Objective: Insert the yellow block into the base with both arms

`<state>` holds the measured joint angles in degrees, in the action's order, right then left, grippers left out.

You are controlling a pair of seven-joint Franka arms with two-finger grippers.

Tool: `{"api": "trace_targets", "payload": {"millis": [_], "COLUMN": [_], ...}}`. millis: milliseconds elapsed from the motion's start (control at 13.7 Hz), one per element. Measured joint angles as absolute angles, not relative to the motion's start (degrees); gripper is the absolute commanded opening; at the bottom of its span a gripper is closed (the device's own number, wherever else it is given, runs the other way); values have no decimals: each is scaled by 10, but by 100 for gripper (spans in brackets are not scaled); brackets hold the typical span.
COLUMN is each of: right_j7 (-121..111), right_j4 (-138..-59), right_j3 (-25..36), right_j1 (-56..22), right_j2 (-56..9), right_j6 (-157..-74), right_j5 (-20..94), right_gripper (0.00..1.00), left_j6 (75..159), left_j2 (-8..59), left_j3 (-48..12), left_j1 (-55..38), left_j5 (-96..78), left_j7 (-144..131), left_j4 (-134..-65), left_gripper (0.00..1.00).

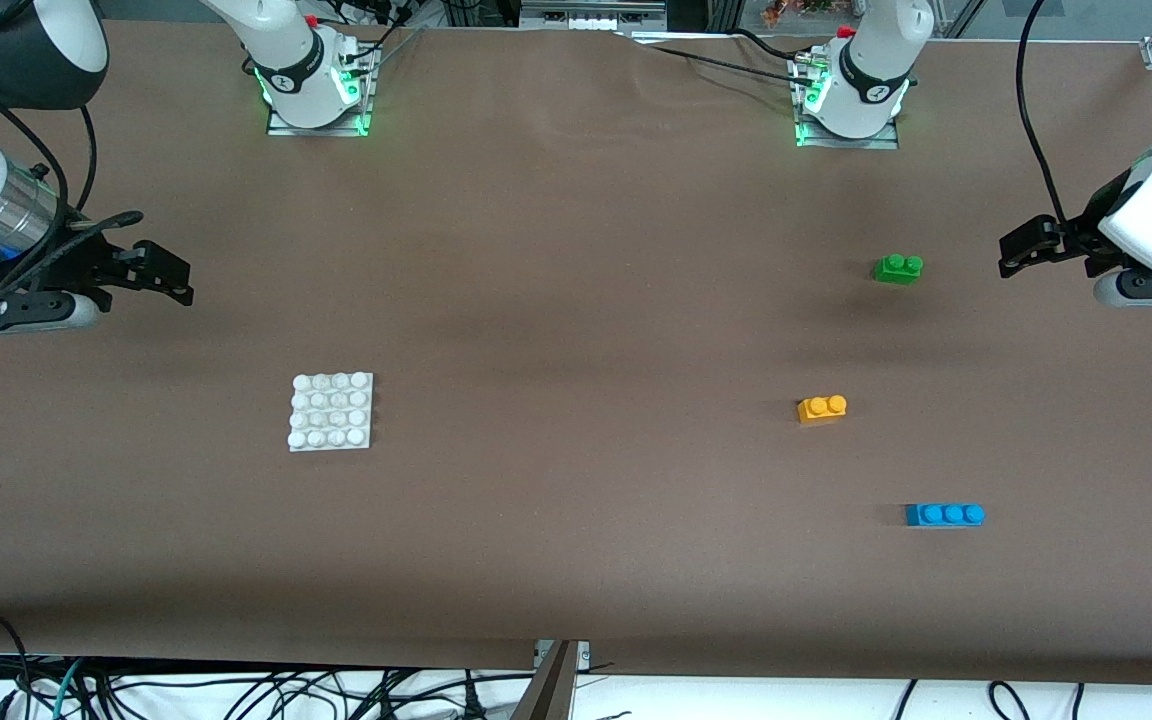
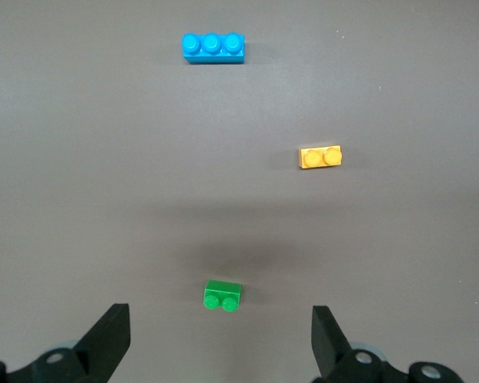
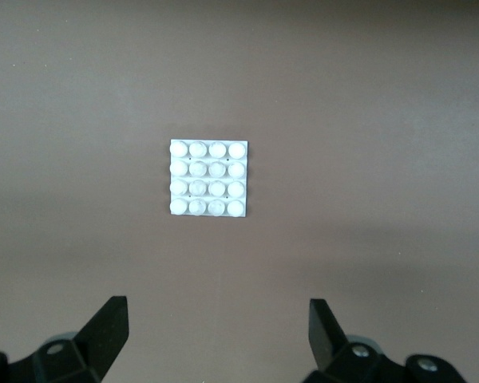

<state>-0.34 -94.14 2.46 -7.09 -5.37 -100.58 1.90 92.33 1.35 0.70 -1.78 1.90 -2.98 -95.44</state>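
Left hand [image 1: 1011,255]: fingers spread apart, holding nothing, up in the air at the left arm's end of the table [image 1: 576,560]. Arm waits.

Right hand [image 1: 181,285]: fingers spread apart, holding nothing, up in the air at the right arm's end of the table. Arm waits.

Green brick [image 1: 898,268]: two studs, closest of the three bricks to the left hand, apart from it.

Yellow block [image 1: 822,408]: two studs up, lying flat on the table, nearer the front camera than the green brick and farther from the left hand. Long axis runs along the table's length, from one arm's end toward the other.

Blue brick [image 1: 944,514]: three studs, farthest from the left hand, long axis matching the block's.

Base [image 1: 331,412]: white, studs up, flat on the table, near the right hand, well apart from all three bricks.

Left wrist view: left hand [image 2: 221,345], green brick [image 2: 223,295], yellow block [image 2: 320,156], blue brick [image 2: 213,48]; base out of frame.

Right wrist view: right hand [image 3: 219,339] and base [image 3: 208,178] only, its edges square to the fingers.
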Motion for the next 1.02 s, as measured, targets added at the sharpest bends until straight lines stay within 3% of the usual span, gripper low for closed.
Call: {"api": "trace_targets", "payload": {"millis": [1020], "right_j7": [-22], "right_j4": [-941], "right_j3": [27], "right_j1": [-66], "right_j2": [-54], "right_j6": [-996], "right_j5": [15], "right_gripper": [100], "left_j6": [923], "left_j2": [14], "left_j3": [7], "left_j1": [-18], "left_j5": [19], "left_j7": [-30], "left_j4": [-954], "left_gripper": [100]}}
